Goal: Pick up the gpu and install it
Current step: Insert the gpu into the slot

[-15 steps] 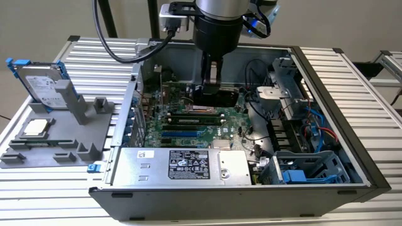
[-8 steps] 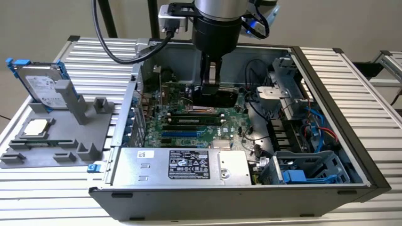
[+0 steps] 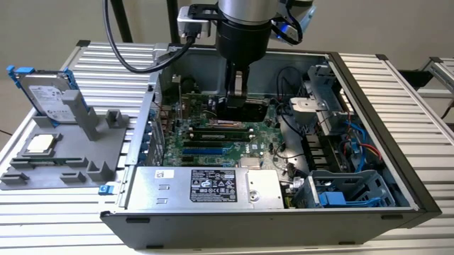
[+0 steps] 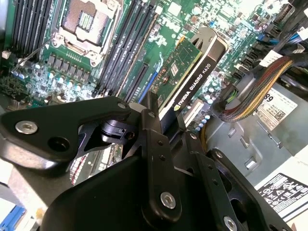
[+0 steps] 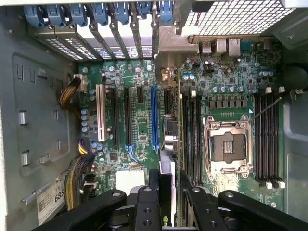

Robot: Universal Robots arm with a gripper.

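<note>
Black and edge-on, the gpu (image 3: 241, 106) is hanging inside the open computer case (image 3: 369, 159) in the exterior view, with the robot arm (image 3: 241, 32) reaching straight down over the green motherboard (image 3: 212, 143). A hard drive (image 3: 46, 95) in a blue frame and a small silver chip (image 3: 39, 144) are sitting on a grey holder (image 3: 64, 159) on the ribbed counter (image 3: 397, 90), toward the exterior view's left.

In the second wrist view, the claw (image 4: 161, 122) is pinching the gpu (image 4: 192, 72) narrowly across its thin body, the card's far end pointing toward the slots (image 4: 139, 82) on the board.

In the first wrist view, the claw (image 5: 168, 192) is holding the gpu (image 5: 174, 144) on edge, running alongside the long blue slot (image 5: 154, 115) and the empty processor socket (image 5: 226, 147), with its bracket end toward the rear slot covers (image 5: 120, 29).

Judging by these views, the pickup is done and the card is inside the case, but it is not seated in a slot; the claw is not yet letting go.
</note>
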